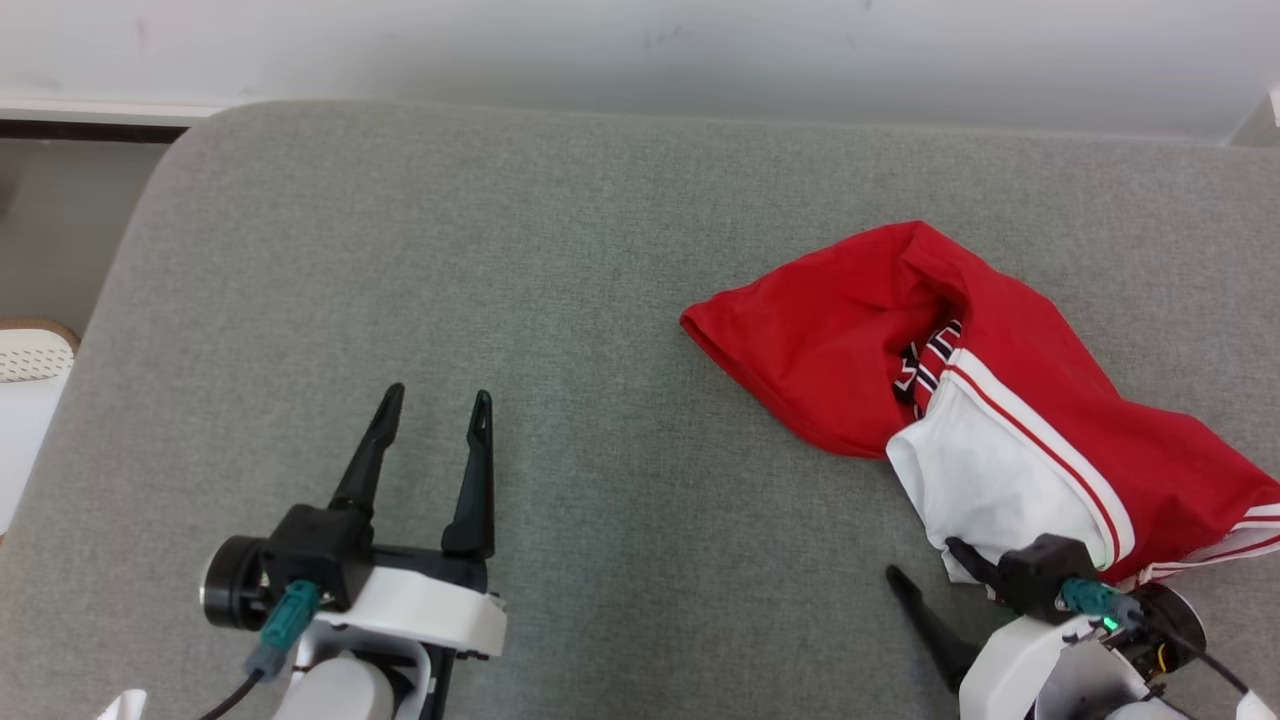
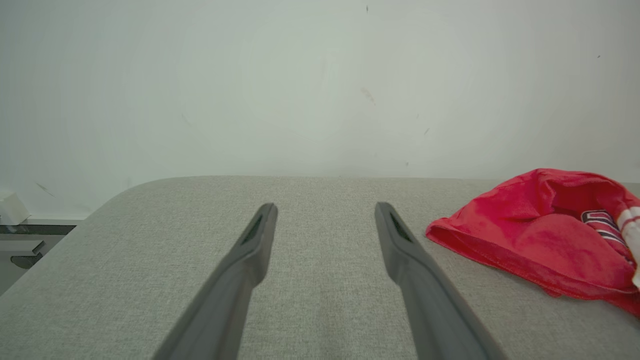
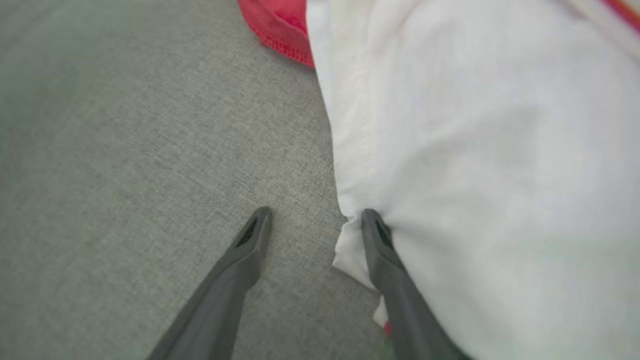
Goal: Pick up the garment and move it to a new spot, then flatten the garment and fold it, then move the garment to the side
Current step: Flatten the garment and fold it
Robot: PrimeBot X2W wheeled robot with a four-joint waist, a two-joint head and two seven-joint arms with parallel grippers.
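Note:
The garment (image 1: 1010,400) is a crumpled red piece with white panels and red-white stripes, lying on the right side of the grey cushioned surface (image 1: 560,300); the left wrist view has it at the right edge (image 2: 540,240). My right gripper (image 1: 925,565) is open at its near white corner, one finger pressing into the white cloth (image 3: 475,165), the other over bare grey fabric. The edge of the cloth lies between the fingers (image 3: 260,230). My left gripper (image 1: 435,405) stands open over the bare surface, well left of the garment, with nothing between its fingers (image 2: 260,235).
The grey surface has a rounded far-left corner (image 1: 200,130) and a pale wall (image 1: 640,50) behind it. A white perforated object (image 1: 30,355) sits off the left edge. Bare fabric stretches across the middle and left.

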